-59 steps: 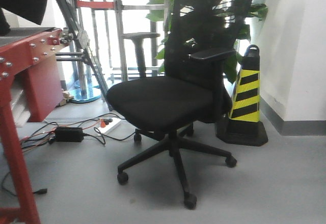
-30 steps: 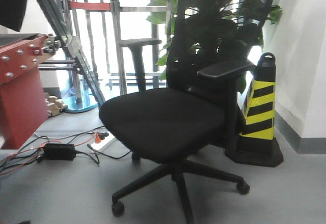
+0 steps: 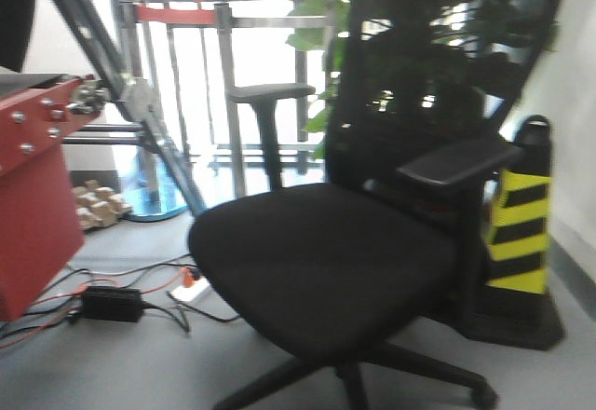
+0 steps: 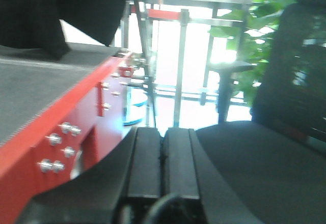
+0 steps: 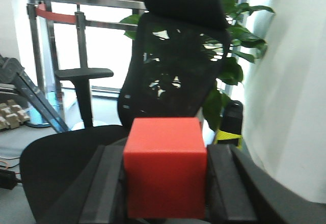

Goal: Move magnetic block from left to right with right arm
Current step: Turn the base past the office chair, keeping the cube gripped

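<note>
The magnetic block (image 5: 165, 165), a plain bright red cube, fills the bottom middle of the right wrist view. My right gripper (image 5: 165, 183) is shut on it, one black finger pressed to each side. In the left wrist view my left gripper (image 4: 163, 150) is shut, its two black fingers touching with nothing between them. It hangs between a red machine frame and a black office chair seat. Neither gripper nor the block shows in the front view.
A black office chair (image 3: 345, 261) fills the front view, close ahead. A red metal frame with bolts (image 3: 33, 205) stands at the left, cables and a power brick (image 3: 110, 304) lie on the grey floor, and a yellow-black cone (image 3: 520, 242) stands by the right wall.
The front view has closed in on the chair: it now looks larger and sits further right, and the red frame has slid toward the left edge.
</note>
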Controlling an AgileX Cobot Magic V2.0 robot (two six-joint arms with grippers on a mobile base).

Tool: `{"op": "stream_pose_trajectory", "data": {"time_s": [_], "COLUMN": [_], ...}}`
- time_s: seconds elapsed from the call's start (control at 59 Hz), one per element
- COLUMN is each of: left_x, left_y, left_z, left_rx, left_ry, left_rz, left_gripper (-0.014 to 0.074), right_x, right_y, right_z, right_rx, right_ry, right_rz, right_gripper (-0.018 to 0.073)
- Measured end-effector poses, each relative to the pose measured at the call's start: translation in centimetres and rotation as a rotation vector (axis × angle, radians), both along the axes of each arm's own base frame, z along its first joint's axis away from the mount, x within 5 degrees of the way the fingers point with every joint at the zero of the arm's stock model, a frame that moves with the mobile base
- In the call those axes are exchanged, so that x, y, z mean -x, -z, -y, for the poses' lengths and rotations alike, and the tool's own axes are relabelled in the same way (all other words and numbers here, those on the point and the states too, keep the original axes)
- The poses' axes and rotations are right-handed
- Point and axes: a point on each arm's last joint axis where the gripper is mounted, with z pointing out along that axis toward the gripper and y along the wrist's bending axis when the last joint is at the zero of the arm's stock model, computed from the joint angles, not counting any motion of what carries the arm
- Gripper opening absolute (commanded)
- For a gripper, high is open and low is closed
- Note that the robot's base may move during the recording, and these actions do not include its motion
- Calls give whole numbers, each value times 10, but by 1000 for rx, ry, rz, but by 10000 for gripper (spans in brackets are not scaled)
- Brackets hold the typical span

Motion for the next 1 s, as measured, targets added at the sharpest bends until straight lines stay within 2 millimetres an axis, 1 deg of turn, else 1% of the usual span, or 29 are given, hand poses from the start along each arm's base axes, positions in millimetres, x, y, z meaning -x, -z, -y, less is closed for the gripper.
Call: {"op": "stream_pose_trajectory", "data": {"time_s": [0.999], "left_x": [0], "left_y": [0], "left_z": [0], "left_rx": [0], "left_ry": [0], "left_rz": [0], "left_gripper": [-116], "right_x": [0], "right_y": [0], "right_z": [0], "right_rx": [0], "right_ry": [0], "right_rz": [0], "right_gripper": [191]}}
